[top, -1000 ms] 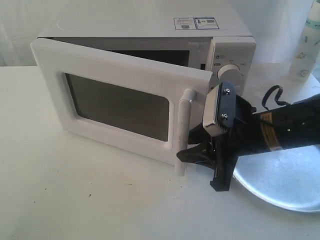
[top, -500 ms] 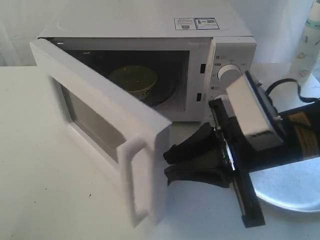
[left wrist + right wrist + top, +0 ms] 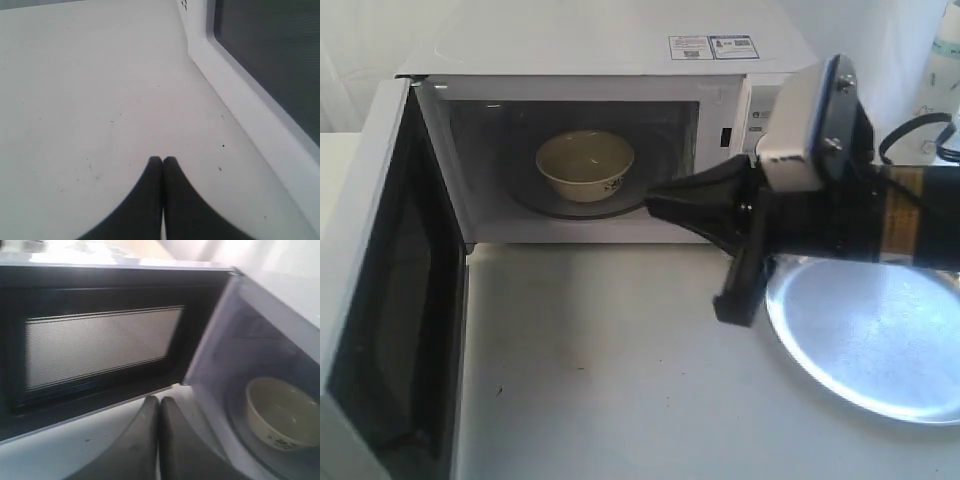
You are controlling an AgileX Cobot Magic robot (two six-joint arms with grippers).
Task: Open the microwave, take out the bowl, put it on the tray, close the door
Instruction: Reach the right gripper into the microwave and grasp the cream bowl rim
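The white microwave [image 3: 610, 45] stands at the back with its door [image 3: 380, 300] swung wide open to the left. Inside, the cream-beige bowl [image 3: 585, 165] sits on the turntable; the right wrist view shows the bowl [image 3: 285, 412] too, beside the open door [image 3: 100, 345]. My right gripper [image 3: 655, 205] is shut and empty, its tips just in front of the cavity, right of the bowl. The silver tray [image 3: 870, 340] lies on the table under the right arm. In the left wrist view my left gripper [image 3: 162, 160] is shut and empty above the table, near the door's outer face [image 3: 270, 75].
A white bottle [image 3: 935, 90] stands at the back right beside the microwave. White tabletop [image 3: 610, 360] stretches between the open door and the tray. The microwave's dial panel is partly hidden behind the right arm's wrist camera [image 3: 815, 115].
The door has swung from nearly closed to fully open on the left, uncovering the bowl. My right gripper let go of the handle, rose and turned towards the cavity.
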